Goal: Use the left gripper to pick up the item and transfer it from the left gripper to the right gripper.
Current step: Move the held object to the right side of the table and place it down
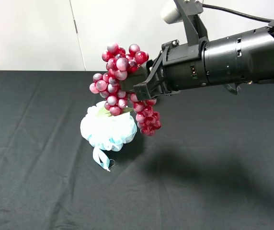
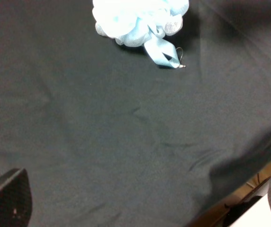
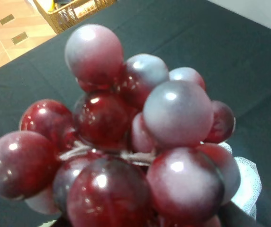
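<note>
Above the pouf (image 1: pixel 108 127) we hold the grapes (image 1: pixel 122 81) in mid-air, our right gripper (image 1: pixel 144 88) with its jaws clamped on the bunch's middle, clusters spilling either side, clear of the tabletop (image 1: pixel 41 167). Our left gripper (image 2: pixel 142 203) hovers apart, jaws wide and empty, so we judge the transfer done

surface: black-clothed table (image 1: pixel 41 182) | on it: pale-blue mesh pouf (image 1: pixel 108 128), ribbon trailing

grapes (image 1: pixel 118 81): dark red, pink | leaf (image 1: pixel 103 111): seemingly green | pouf (image 1: pixel 108 128): pale blue | cloth (image 1: pixel 31 167): black
</note>
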Tool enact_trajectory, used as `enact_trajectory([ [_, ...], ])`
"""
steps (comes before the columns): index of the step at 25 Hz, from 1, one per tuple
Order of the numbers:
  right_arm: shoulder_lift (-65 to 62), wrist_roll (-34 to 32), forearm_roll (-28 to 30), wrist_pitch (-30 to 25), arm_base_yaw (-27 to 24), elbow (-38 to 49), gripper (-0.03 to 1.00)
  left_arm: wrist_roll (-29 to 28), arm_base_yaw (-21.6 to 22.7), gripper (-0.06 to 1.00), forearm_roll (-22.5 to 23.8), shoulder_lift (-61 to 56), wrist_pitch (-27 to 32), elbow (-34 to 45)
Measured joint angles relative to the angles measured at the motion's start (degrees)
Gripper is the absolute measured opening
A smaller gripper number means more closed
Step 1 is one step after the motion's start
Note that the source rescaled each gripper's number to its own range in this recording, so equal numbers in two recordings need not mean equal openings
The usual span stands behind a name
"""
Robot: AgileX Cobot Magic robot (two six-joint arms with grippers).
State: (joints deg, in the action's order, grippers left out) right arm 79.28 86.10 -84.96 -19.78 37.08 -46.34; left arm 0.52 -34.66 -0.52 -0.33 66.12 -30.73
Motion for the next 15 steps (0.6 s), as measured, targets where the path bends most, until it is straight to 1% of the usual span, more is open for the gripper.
enact_trajectory([
  [6,0.0,-0.1,0.4,0.1,0.0,0.0,0.03,0.0,0.0,0.98,0.5,-0.2,-4.5,2.3],
  [15,0.0,-0.2,0.5,0.2,0.0,0.0,0.03,0.0,0.0,0.98,0.5,-0.2,-5.2,2.4],
])
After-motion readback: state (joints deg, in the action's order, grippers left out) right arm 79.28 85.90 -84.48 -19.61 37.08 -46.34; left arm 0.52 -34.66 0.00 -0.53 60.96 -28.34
